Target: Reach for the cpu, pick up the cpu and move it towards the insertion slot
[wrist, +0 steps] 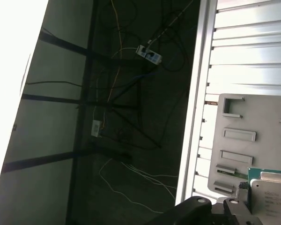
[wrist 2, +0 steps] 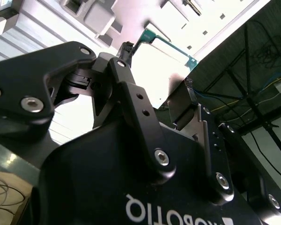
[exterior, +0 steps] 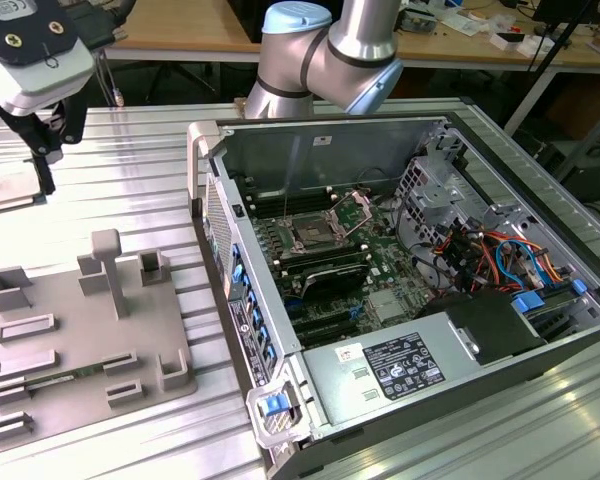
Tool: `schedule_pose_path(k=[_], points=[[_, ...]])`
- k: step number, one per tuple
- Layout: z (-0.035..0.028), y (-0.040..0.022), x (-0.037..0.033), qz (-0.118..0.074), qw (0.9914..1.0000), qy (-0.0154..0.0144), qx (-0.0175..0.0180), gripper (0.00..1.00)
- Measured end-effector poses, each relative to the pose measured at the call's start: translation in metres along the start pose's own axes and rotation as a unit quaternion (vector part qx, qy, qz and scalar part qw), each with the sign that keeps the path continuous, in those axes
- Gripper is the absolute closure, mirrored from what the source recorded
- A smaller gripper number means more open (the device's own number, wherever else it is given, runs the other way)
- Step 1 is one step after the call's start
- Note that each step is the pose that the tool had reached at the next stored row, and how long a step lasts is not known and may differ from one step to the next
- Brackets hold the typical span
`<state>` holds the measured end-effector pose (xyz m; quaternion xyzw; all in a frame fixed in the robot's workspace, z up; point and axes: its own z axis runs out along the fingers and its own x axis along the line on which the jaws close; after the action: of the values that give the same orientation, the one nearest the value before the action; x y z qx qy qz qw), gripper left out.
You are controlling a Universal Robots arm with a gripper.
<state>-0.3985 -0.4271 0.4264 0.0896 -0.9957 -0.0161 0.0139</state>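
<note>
My gripper [exterior: 48, 165] hangs at the exterior view's far left, over the ribbed metal table. It is shut on the cpu [wrist 2: 164, 56], a thin square chip with a bright metal top and a green rim. One black fingertip [wrist 2: 126, 48] presses the chip's edge and the other finger meets the opposite side. In the first wrist view the cpu [wrist: 274, 197] overlaps a corner of the grey tray, so it is off the table. The insertion slot [exterior: 313, 236], a shiny framed socket with its wire lever raised, sits on the motherboard inside the open computer case, well to the exterior view's right of the gripper.
A grey plastic tray [exterior: 80, 330] with recesses and upright posts lies in front of the gripper. The pale flat thing at the gripper is the cpu. The open case wall [exterior: 215, 190] stands between gripper and socket. The arm's base [exterior: 320, 60] rises behind the case.
</note>
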Motion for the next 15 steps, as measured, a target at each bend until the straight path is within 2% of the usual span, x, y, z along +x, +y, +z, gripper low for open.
schedule_pose_path(k=[10, 13, 15], points=[[-0.0003, -0.0019, -0.0104, 0.0, 1.0, 0.0, 0.0, 0.45], [-0.0005, -0.0027, -0.0147, 0.0, 1.0, 0.0, 0.0, 0.45], [-0.0006, -0.0037, -0.0204, 0.0, 1.0, 0.0, 0.0, 0.45]])
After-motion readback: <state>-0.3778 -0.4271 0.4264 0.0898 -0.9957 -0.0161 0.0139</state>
